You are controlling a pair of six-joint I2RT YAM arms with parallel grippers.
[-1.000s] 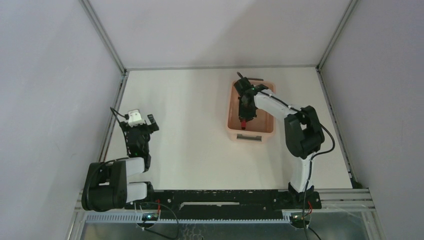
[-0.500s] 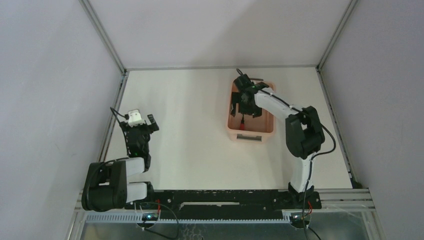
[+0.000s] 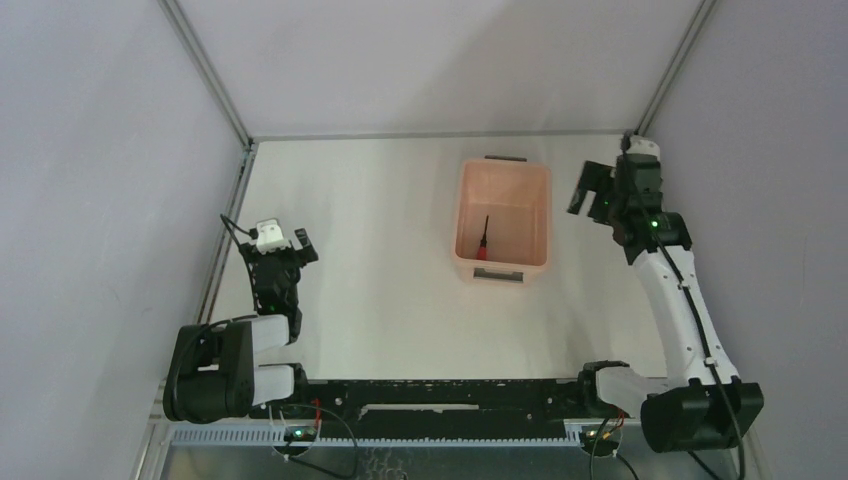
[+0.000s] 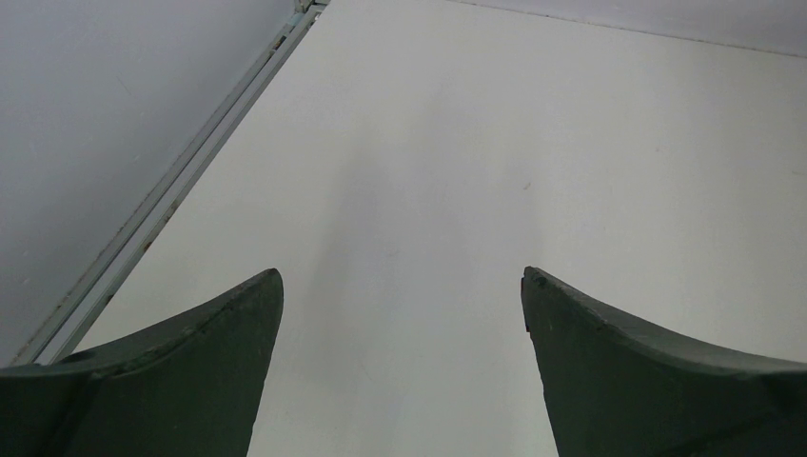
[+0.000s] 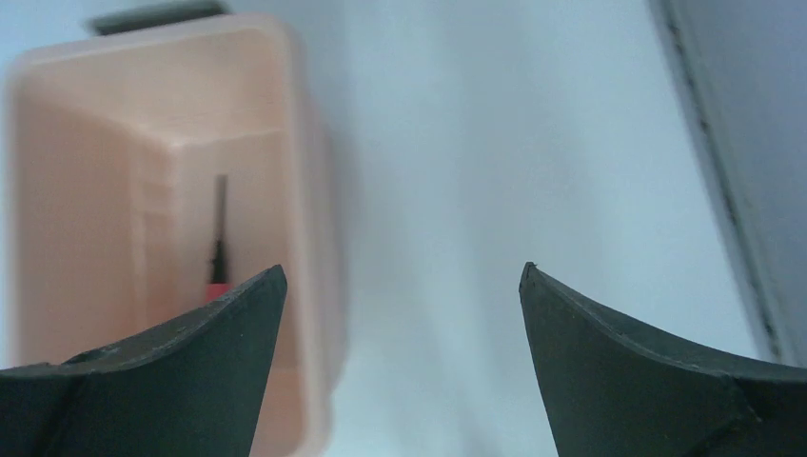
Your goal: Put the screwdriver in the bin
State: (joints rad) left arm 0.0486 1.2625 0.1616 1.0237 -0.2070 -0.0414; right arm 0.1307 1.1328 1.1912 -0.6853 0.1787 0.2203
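The screwdriver lies loose on the floor of the pale pink bin, red handle toward the near end and black shaft pointing away. In the right wrist view the bin fills the left side, blurred, with the screwdriver inside it. My right gripper hovers to the right of the bin, raised over bare table; its jaws stand wide open and empty. My left gripper sits low at the far left, well away from the bin, also open and empty.
A metal rail borders the table on the left and another rail on the right, close to my right gripper. Grey walls enclose three sides. The left rail runs beside my left gripper.
My right gripper opened over the bin and let go of the screwdriver, which now lies inside. The right arm then swung out to the right. The left arm stayed still.
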